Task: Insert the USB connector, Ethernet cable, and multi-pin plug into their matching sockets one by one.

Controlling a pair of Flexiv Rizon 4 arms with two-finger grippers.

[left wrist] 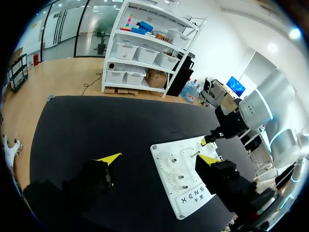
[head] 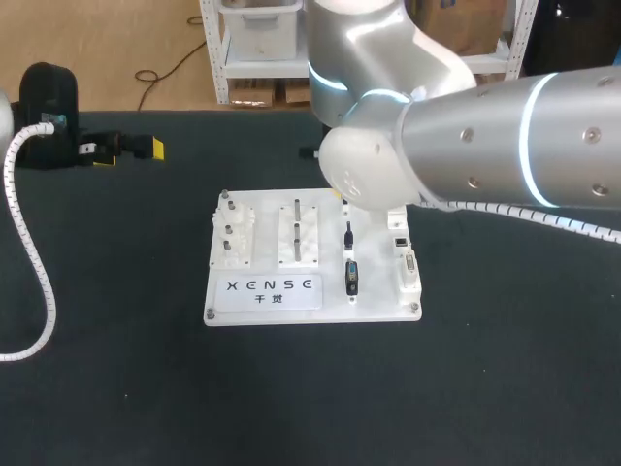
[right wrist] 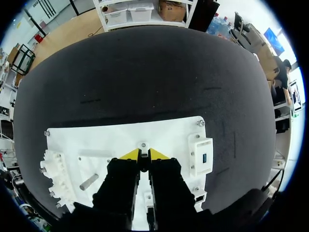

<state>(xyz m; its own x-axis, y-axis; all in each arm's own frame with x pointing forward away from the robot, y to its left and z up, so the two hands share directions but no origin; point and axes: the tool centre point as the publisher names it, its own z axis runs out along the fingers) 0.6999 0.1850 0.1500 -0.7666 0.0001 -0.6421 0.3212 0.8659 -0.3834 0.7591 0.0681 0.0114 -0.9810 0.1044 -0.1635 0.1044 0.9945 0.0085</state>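
Note:
The white board [head: 378, 309] lies mid-table with a row of plugs standing in holders. A black plug [head: 348, 234] and the multi-pin plug [head: 352, 277] show in the head view; the far end of the row is hidden under my right arm. In the right wrist view my right gripper [right wrist: 143, 159] is over the board [right wrist: 169, 133], its fingers close together on a small dark connector [right wrist: 143, 166], seemingly the USB connector. A socket block with a blue slot [right wrist: 204, 157] sits beside it. My left gripper [left wrist: 159, 159] hangs open and empty, off the board's left [head: 131, 152].
White gear and peg fixtures [head: 233, 238] and a slotted block [head: 298, 233] fill the board's left half. More sockets [head: 406, 257] line its right edge. A coiled white cable [head: 34, 262] runs along my left arm. Dark tabletop surrounds the board.

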